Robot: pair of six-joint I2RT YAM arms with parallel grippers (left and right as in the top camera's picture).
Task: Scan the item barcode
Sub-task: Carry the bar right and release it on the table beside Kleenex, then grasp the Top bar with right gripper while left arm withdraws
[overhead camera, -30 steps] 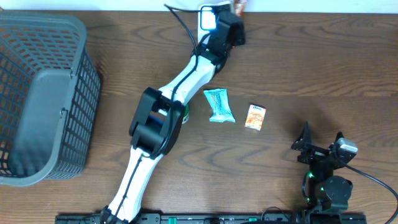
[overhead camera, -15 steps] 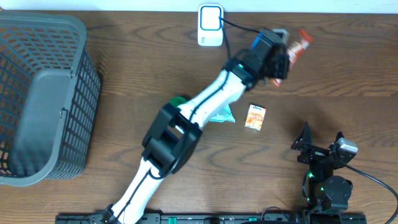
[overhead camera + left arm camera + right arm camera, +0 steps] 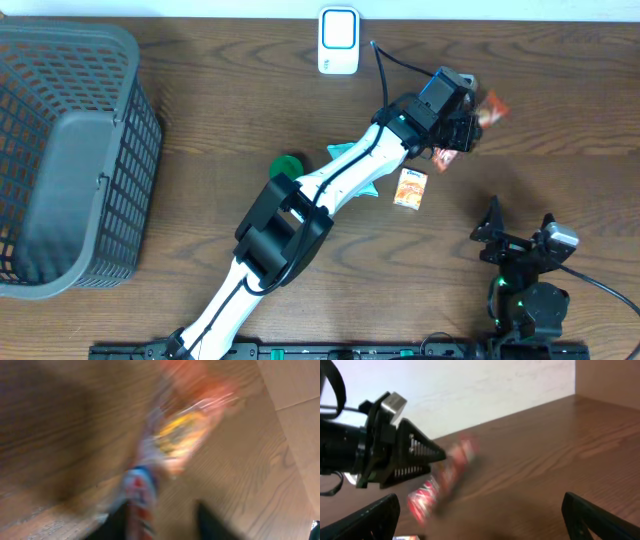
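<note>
The item is a red and orange snack packet (image 3: 487, 108), motion-blurred, at the tip of my left gripper (image 3: 465, 128) over the table's back right. In the left wrist view the packet (image 3: 176, 435) lies against one finger (image 3: 120, 522) with a clear gap to the other; the jaws stand apart. The right wrist view shows the packet (image 3: 440, 485) blurred just below the left gripper's fingers (image 3: 415, 455). A white barcode scanner (image 3: 339, 40) stands at the back edge, left of the packet. My right gripper (image 3: 520, 235) rests open and empty at the front right.
A grey plastic basket (image 3: 60, 150) fills the left side. A teal packet (image 3: 345, 152) lies partly under the left arm, with a green object (image 3: 288, 165) beside it. A small orange box (image 3: 410, 187) lies just in front of the left gripper.
The left arm swung right from the scanner with the packet. Its jaws have parted and the packet is slipping down. The right arm stayed still.
</note>
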